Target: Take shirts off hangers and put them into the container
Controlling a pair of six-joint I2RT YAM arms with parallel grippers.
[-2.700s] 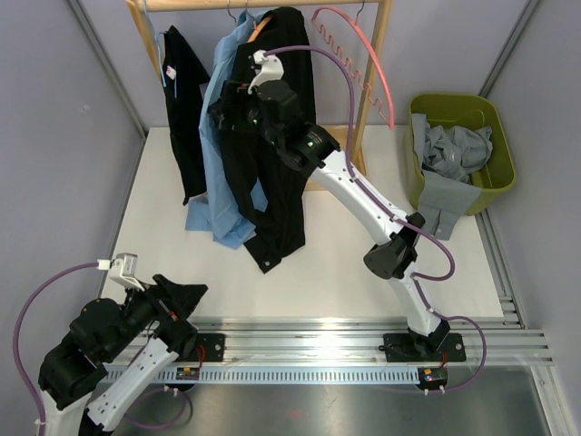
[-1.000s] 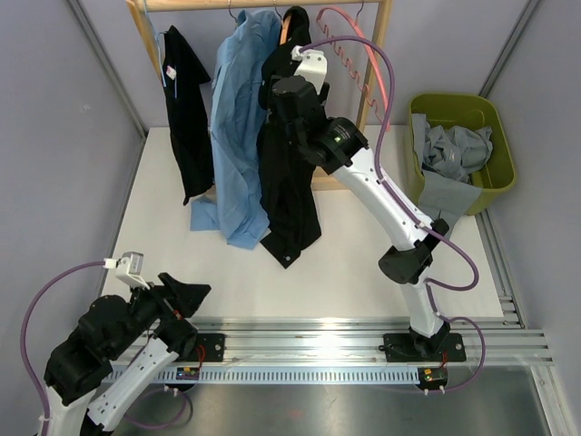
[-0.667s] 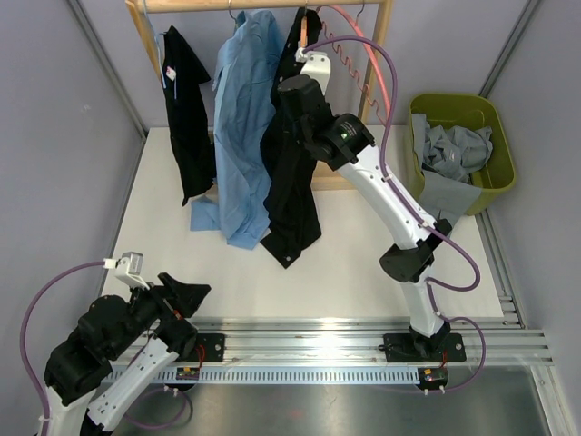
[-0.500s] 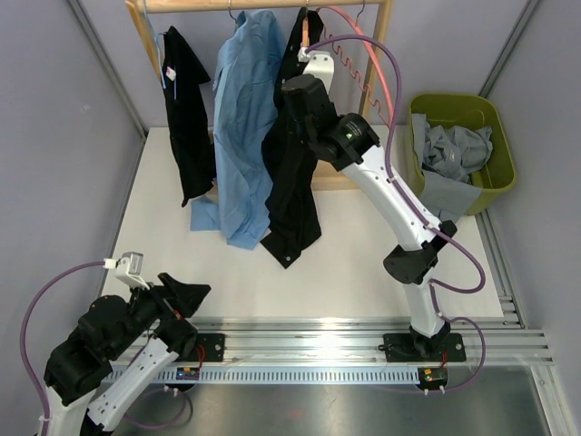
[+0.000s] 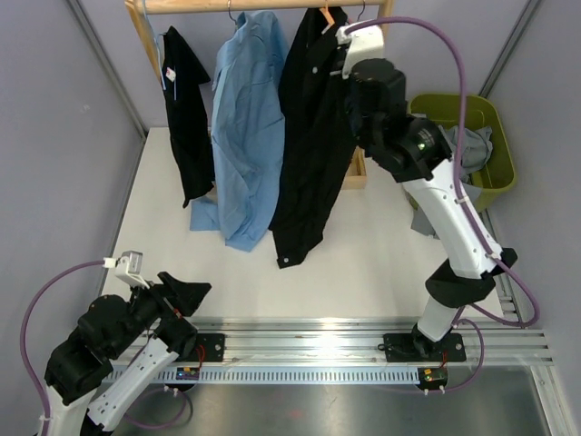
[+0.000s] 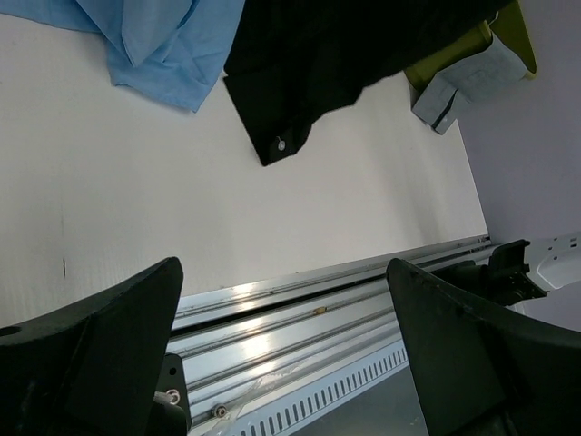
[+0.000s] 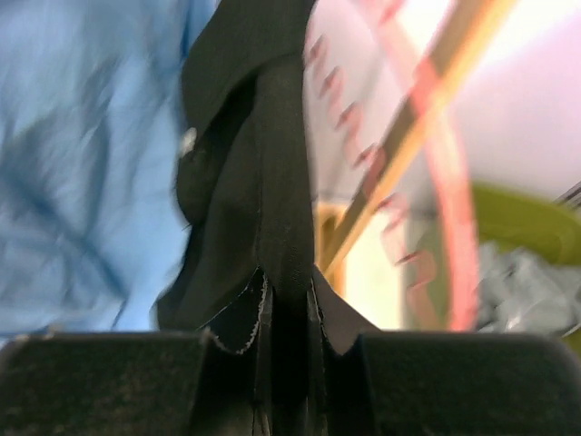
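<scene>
Swinging well to the right since a second ago, the right gripper (image 7: 287, 338) is pinching a narrow fold of the black shirt (image 5: 309, 136) between nearly closed fingers. It is dragging the garment sideways, so the cloth is stretching out from the orange hanger (image 5: 324, 13), which is still hooking over the wooden rail (image 5: 200, 4). That is suggesting the shirt is being moved along the rail, not pulled off: the collar end is still riding on its hanger, while the hem is hanging low over the table (image 5: 381, 263). At the near left, the left gripper (image 6: 283, 272) is resting by the table edge with its jaws spread as wide as they go, holding nothing. Further along the rail, a second black shirt (image 5: 186, 109) is hanging at the left end. The light blue shirt (image 5: 245, 127) is hanging just beside it, with its tail sagging onto the table. Right of the gripped shirt, the bare pink hanger (image 7: 447, 209) and the rack's wooden upright (image 7: 427, 100) are sitting just behind the fabric, in line with the way to the container (image 5: 458, 98). They are probably the things most likely to snag the cloth. The container is waiting at the far right, with a grey shirt (image 5: 467, 145) already lying in it and partly spilling over its near rim.
</scene>
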